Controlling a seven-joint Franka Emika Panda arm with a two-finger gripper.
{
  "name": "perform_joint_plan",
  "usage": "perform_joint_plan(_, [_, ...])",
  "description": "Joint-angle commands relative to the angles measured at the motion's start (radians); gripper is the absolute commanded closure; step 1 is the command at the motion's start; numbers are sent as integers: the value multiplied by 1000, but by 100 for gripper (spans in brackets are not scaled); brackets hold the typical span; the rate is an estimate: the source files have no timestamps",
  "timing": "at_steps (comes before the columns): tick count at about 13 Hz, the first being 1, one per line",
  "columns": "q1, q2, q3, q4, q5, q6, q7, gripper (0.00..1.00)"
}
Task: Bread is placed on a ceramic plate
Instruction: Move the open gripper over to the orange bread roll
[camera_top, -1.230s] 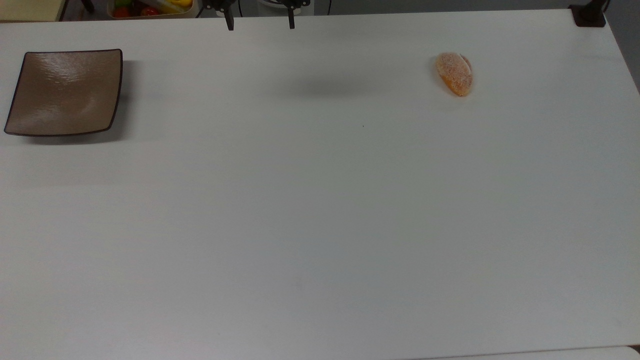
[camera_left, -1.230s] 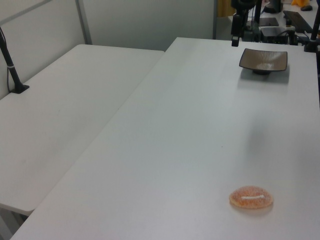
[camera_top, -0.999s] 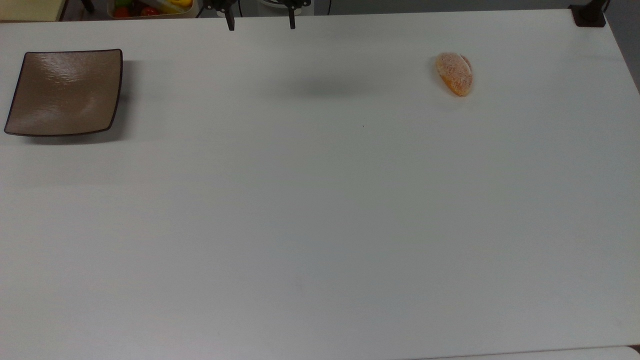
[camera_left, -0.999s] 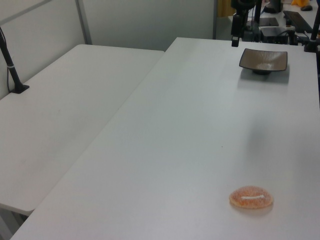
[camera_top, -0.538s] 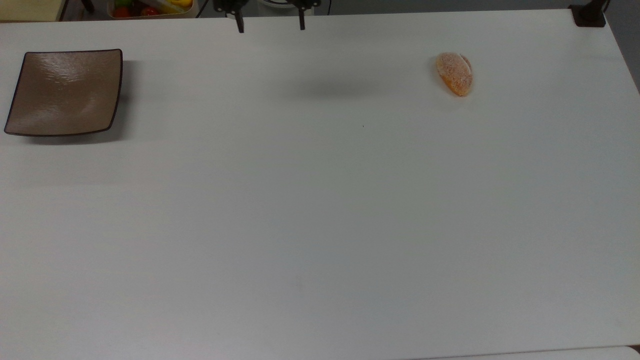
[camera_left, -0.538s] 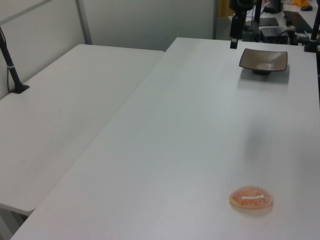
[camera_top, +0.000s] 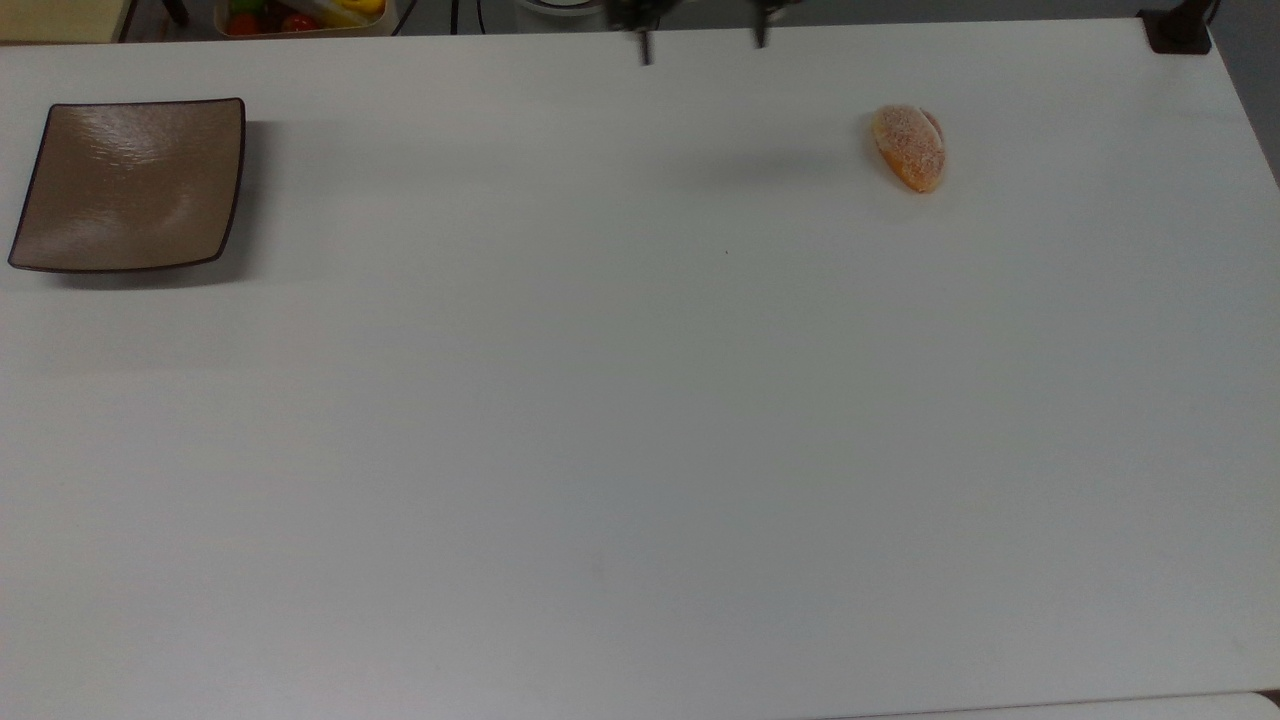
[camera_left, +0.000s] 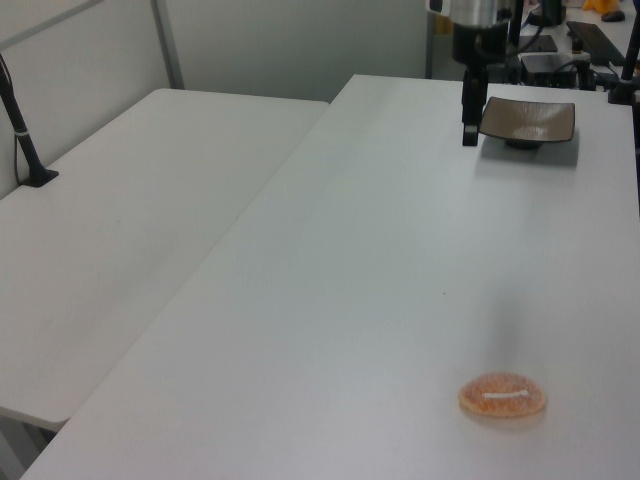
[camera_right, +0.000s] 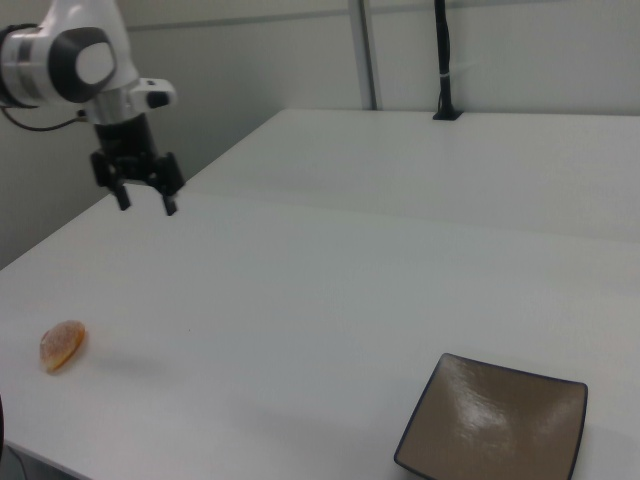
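The bread (camera_top: 908, 147), a small sugar-dusted orange-brown bun, lies on the white table near the top view's upper right. It also shows as the bread (camera_left: 503, 395) and the bread (camera_right: 62, 345). The ceramic plate (camera_top: 125, 185), square and glossy brown, sits far off at the top view's left, with nothing on it. It appears again as the plate (camera_left: 528, 120) and the plate (camera_right: 495, 425). My gripper (camera_top: 702, 45) hangs open above the table's far edge, left of the bread in the top view, holding nothing. I see the gripper (camera_right: 147, 203) and the gripper (camera_left: 469, 125) well above the surface.
A bin of colourful fruit (camera_top: 300, 15) stands beyond the far edge at the top view's upper left. A black post base (camera_top: 1178, 30) sits on the upper right corner. A second white table (camera_left: 130, 230) adjoins, with a black post (camera_left: 25, 140).
My gripper has travelled toward the top view's right along the far edge, closer to the bread, staying open. Bread and plate have not moved.
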Motion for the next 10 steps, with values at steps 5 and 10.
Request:
perform_joint_plan(5, [224,-14,44,-26,74,38,89,0])
perform_joint_plan(10, [266,14,170,-170,68,250,244,0])
